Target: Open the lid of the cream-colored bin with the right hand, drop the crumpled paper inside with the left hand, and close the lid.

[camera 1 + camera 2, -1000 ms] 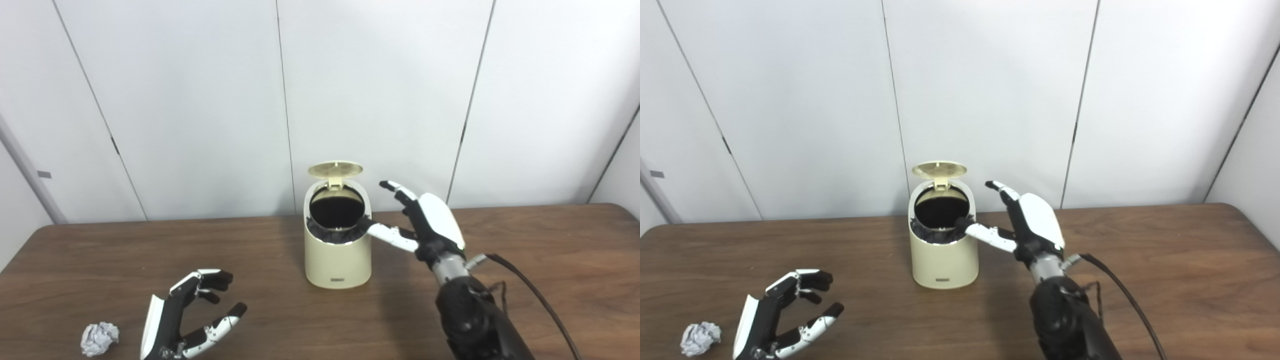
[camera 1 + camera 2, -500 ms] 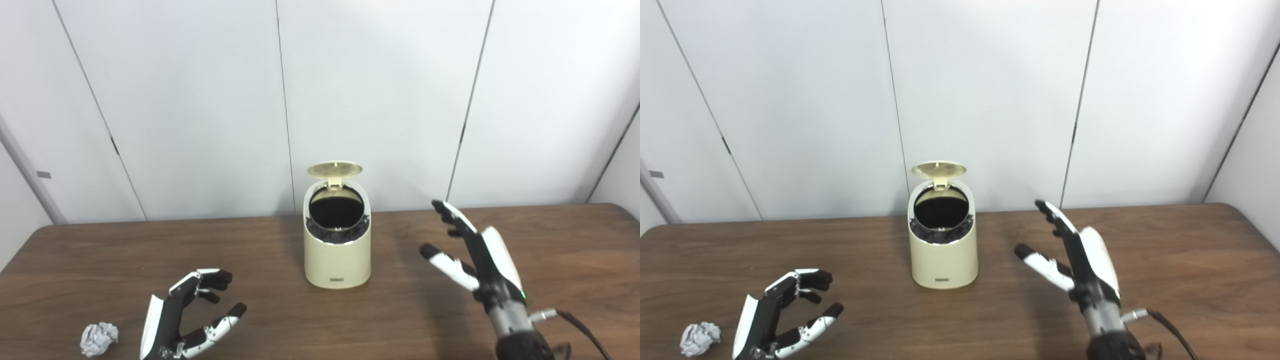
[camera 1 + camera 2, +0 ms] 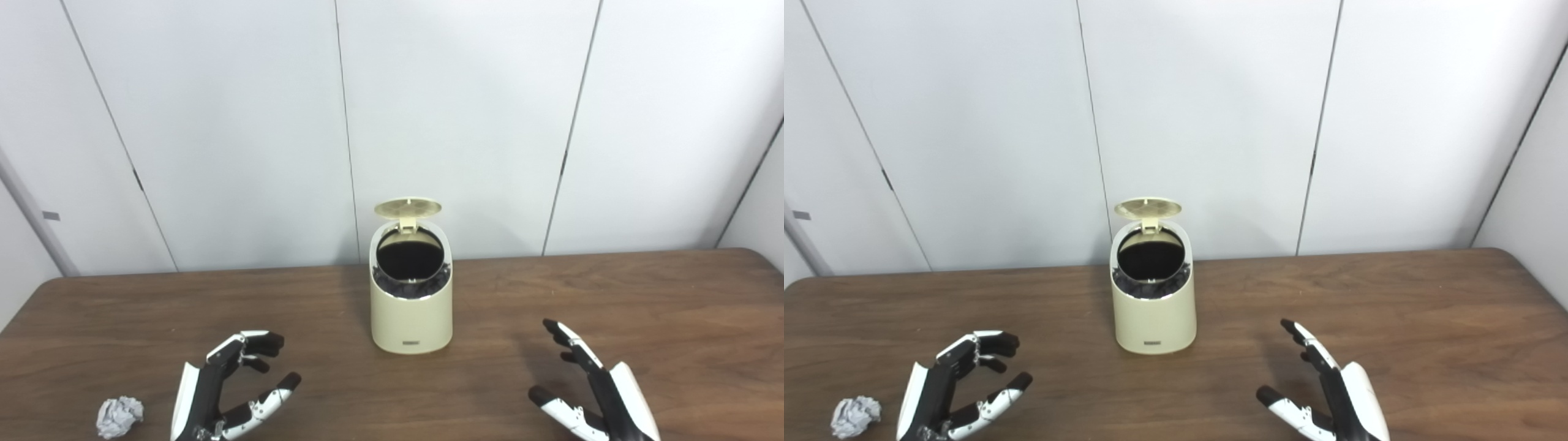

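Cream-colored bin stands on table, lid raised, ahead of and between both hands. Right hand: fingers spread, holding nothing, low at the near edge, partly cropped. Left hand: loosely curled, apparently empty; crumpled paper lies just left of it, apart

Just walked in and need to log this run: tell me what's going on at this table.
A humanoid robot is partway through binning a scrap of paper. The cream-colored bin stands mid-table with its lid flipped up and the dark liner showing. The right hand has pulled back from the bin to the near right edge, open and empty. The left hand waits open near the front left, holding nothing. The crumpled paper lies on the table just left of that hand, not yet picked up.
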You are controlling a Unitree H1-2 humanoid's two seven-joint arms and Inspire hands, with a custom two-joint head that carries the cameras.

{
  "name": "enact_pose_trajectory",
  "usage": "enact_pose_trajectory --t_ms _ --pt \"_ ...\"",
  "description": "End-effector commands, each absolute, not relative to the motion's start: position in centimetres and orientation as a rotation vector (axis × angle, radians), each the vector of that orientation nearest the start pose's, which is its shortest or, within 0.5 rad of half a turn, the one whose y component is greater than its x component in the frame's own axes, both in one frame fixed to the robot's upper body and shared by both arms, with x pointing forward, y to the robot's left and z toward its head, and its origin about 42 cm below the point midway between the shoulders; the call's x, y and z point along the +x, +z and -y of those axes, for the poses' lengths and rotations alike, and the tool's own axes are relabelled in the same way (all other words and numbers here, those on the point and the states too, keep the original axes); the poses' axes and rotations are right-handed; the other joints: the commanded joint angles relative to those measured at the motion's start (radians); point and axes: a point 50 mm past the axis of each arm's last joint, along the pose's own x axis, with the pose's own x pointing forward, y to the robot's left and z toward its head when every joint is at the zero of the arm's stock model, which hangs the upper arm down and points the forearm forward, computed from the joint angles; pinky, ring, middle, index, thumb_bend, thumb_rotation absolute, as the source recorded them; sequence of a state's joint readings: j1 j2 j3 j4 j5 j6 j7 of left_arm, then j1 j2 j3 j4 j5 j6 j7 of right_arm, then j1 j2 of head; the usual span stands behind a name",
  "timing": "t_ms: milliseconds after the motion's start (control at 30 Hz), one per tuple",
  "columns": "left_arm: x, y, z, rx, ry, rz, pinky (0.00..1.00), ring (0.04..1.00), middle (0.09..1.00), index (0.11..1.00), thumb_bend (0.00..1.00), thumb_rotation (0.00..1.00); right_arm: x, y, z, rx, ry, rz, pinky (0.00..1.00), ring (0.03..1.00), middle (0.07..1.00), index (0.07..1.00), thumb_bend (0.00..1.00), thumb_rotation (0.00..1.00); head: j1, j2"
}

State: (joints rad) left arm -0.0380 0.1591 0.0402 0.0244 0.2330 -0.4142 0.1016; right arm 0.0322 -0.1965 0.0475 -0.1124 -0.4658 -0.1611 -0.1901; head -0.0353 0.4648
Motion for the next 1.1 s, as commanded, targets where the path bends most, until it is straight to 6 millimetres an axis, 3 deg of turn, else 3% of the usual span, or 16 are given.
enact_pose_trajectory --t_ms 0,133,267,667,800,933,1067 --pt "28.3 12.7 -27.3 0.398 0.049 0.445 0.52 0.621 0.637 0.617 0.73 0.20 27.0 13.4 25.6 -0.600 -0.110 0.349 0.82 0.886 0.889 0.888 0.80 0.87 0.000 0.001" --pt "28.3 13.5 -27.5 0.435 0.057 0.478 0.50 0.614 0.637 0.616 0.75 0.19 27.1 13.2 25.5 -0.594 -0.111 0.346 0.84 0.892 0.892 0.886 0.77 0.84 0.024 0.001" --pt "28.0 15.8 -28.3 0.528 0.105 0.541 0.49 0.586 0.618 0.602 0.78 0.20 27.1 13.1 25.8 -0.587 -0.114 0.341 0.85 0.903 0.901 0.894 0.77 0.84 0.040 0.004" --pt "22.6 24.3 -36.0 0.865 0.252 0.671 0.48 0.571 0.605 0.584 0.94 0.19 27.1 13.2 27.4 -0.591 -0.117 0.339 0.86 0.904 0.898 0.885 0.77 0.81 0.112 0.019" --pt "20.7 25.2 -38.5 0.952 0.298 0.645 0.46 0.563 0.615 0.585 0.93 0.27 27.2 13.2 28.0 -0.592 -0.120 0.360 0.85 0.899 0.893 0.884 0.77 0.80 0.133 0.020" --pt "19.2 25.4 -40.3 1.079 0.349 0.599 0.47 0.569 0.612 0.598 0.94 0.23 27.6 13.0 28.8 -0.589 -0.127 0.370 0.85 0.899 0.888 0.881 0.77 0.79 0.204 0.008" --pt "18.4 24.7 -41.5 1.206 0.411 0.536 0.46 0.546 0.597 0.592 1.00 0.11 28.0 12.9 29.9 -0.604 -0.134 0.392 0.82 0.881 0.873 0.865 0.74 0.78 0.297 0.001"
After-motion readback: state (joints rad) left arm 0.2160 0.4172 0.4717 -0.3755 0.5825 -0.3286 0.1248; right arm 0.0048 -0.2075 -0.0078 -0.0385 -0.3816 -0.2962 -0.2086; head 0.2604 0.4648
